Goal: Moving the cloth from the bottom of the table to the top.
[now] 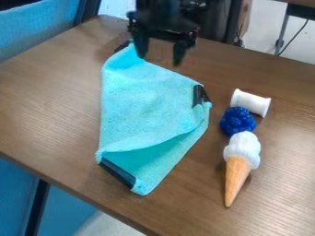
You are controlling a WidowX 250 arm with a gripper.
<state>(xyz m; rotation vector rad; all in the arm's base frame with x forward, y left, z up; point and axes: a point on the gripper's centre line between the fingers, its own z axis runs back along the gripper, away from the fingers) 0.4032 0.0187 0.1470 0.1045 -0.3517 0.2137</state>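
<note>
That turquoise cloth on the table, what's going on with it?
A black robot arm is above the table, holding nothing. Its pincer hangs open by the cloth's upper corner; whether it touches the cloth, I can't tell. The cloth lies spread with a fold near its lower end. To its right are a toy ice cream cone, a blue berry-like toy and a white cylinder.

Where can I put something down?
In the picture, the table is bare left of the turquoise cloth and right of the ice cream cone. It's crowded under the gripper at the cloth's top, and around the blue berry.
</note>
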